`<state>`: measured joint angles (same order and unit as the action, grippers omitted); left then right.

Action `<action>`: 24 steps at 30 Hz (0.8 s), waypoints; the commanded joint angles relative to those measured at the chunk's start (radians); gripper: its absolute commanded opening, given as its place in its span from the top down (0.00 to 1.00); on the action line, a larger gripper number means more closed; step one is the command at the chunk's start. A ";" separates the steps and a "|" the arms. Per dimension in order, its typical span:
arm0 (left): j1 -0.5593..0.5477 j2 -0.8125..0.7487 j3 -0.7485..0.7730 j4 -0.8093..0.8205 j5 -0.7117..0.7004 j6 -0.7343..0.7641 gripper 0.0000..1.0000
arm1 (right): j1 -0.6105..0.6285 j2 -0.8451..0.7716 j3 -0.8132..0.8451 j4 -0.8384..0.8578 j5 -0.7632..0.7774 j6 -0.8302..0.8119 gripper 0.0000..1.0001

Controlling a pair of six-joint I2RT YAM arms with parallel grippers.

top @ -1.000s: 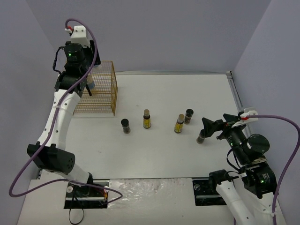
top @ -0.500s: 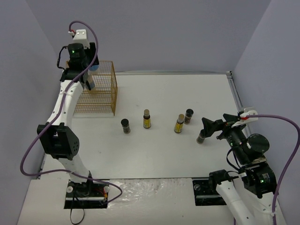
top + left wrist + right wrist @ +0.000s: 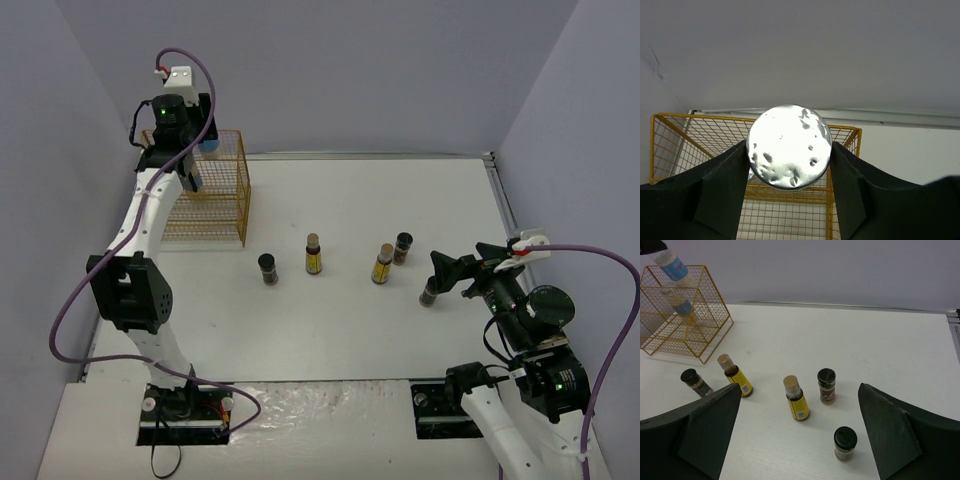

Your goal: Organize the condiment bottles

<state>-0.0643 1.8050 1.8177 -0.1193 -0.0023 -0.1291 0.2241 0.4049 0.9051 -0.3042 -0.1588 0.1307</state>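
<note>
My left gripper (image 3: 197,160) is shut on a pale jar with a blue label (image 3: 208,147) and holds it above the far side of the gold wire rack (image 3: 222,205). In the left wrist view the jar's white round end (image 3: 790,146) fills the gap between my fingers. A second pale blue-labelled jar (image 3: 683,305) stands inside the rack (image 3: 700,335). Two yellow-labelled bottles (image 3: 313,254) (image 3: 382,263) and three dark black-lidded jars (image 3: 267,267) (image 3: 403,247) (image 3: 430,292) stand on the table. My right gripper (image 3: 455,270) is open and empty, just right of the nearest dark jar (image 3: 845,443).
The white table (image 3: 350,330) ends at a raised rail on the right (image 3: 500,200) and a grey wall behind. The rack stands at the far left. The bottles form a loose row across the middle.
My left gripper has moved down and toward the back wall with the pale jar, now lower over the rack. The right arm and the bottles on the table have not moved.
</note>
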 commanded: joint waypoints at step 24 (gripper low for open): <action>0.002 0.098 -0.132 0.133 -0.006 -0.028 0.20 | 0.004 0.014 -0.023 0.066 -0.022 0.014 0.00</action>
<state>-0.0643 1.9118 1.6619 -0.0539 -0.0013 -0.1414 0.2241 0.4049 0.8834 -0.3041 -0.1622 0.1349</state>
